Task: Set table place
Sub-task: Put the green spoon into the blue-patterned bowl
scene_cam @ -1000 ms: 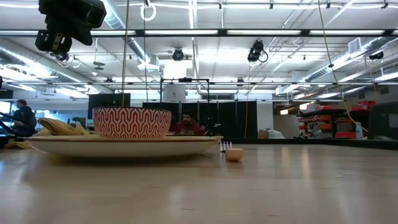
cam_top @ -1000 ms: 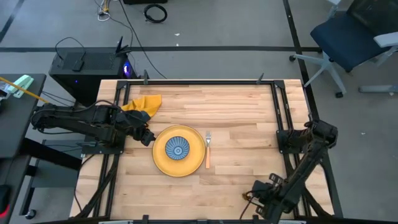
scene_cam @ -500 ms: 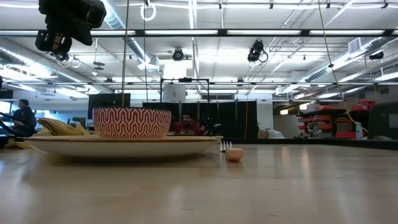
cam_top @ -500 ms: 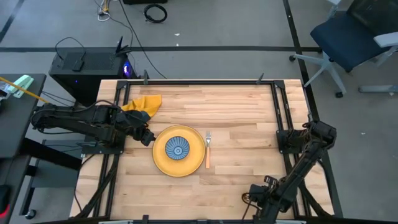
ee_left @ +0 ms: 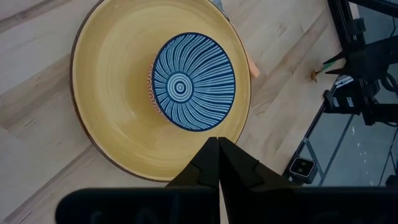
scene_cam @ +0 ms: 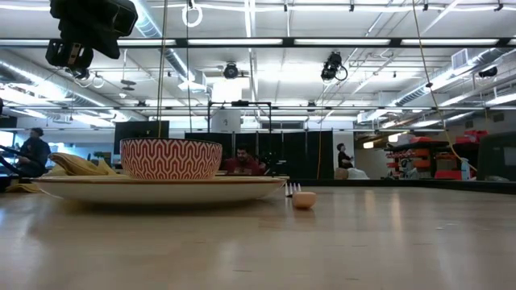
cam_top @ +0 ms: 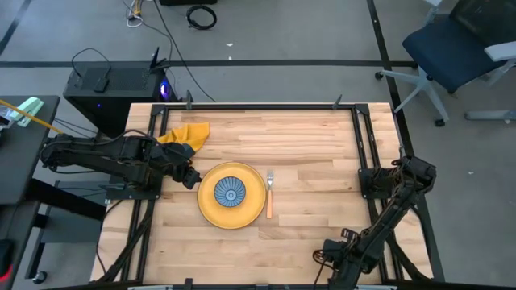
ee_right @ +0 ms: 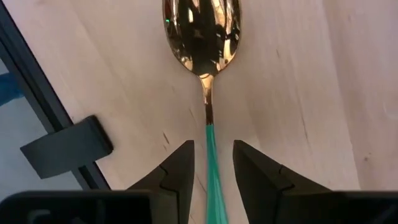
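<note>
The right gripper (ee_right: 211, 177) sits low at about five o'clock on the surface (cam_top: 314, 153), fingers apart and straddling the green handle of the one spoon (ee_right: 204, 37), not yet clamped. That spoon looks light, stiff and slick, lying flat on the wood; I'd judge the narrow handle the place to pinch, squarely, or it may twist out. Near the centre lies one yellow plate (cam_top: 211, 211) with one blue-patterned bowl (cam_top: 231, 193) on it, both probably breakable. One orange-handled fork (cam_top: 269, 197) lies just beside the plate at three o'clock. One yellow napkin (cam_top: 190, 133), soft and floppy, is bunched at ten o'clock. The left gripper (ee_left: 217, 158) hovers at the plate's nine o'clock edge, fingers pressed together, empty.
</note>
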Controlling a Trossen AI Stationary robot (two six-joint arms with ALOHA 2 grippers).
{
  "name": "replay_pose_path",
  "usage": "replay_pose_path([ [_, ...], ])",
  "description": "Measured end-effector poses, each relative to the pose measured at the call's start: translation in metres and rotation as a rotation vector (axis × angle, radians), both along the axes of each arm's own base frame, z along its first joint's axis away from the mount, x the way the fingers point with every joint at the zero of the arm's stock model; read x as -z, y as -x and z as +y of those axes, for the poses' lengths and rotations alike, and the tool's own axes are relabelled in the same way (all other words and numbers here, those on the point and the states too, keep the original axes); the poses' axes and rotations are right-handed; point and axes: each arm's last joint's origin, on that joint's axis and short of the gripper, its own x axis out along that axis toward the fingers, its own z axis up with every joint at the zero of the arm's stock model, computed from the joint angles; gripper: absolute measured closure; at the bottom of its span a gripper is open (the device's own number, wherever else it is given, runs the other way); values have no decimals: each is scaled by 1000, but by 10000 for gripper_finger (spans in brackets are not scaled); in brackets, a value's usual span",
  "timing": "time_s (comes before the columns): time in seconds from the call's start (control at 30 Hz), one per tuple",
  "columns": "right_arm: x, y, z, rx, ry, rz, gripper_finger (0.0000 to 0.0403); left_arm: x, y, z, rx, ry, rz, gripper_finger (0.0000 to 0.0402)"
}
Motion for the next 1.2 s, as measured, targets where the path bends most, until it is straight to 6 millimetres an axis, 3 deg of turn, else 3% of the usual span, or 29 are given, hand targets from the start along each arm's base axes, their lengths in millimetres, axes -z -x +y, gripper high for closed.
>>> replay_pose_path([
  [0.77, 13, -1, -10, 39, -21, 18, 302, 0, 0, 0, 0, 0, 0, 392],
  [1.0, 13, 0, -11, 38, -12, 21, 336, 0, 0, 0, 0, 0, 0, 392],
  [1.2, 14, 0, -11, 39, -7, 23, 391, 0, 0, 0, 0, 0, 1, 392],
])
